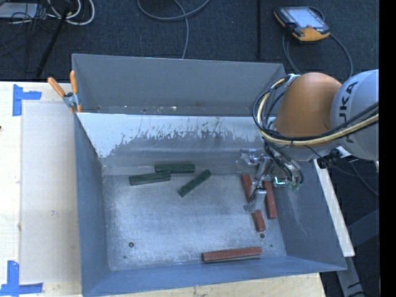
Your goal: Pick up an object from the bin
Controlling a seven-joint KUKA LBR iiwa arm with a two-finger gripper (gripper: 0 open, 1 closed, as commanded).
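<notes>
Three bars (174, 168) lie together toward the bin's (93, 240) back wall. A cluster of bars (271, 206) sits by the right wall. A single bar (231, 254) lies along the front edge.

Arm (356, 113) in from the right, tool (262, 190) low, seemingly tilted.

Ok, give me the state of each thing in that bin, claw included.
claw: low at the right side of the bin, among red-brown bars
red-brown bars: side by side, at the claw
lone red-brown bar: flat by the front wall, apart from the rest
green bars: three, flat, close together
</notes>
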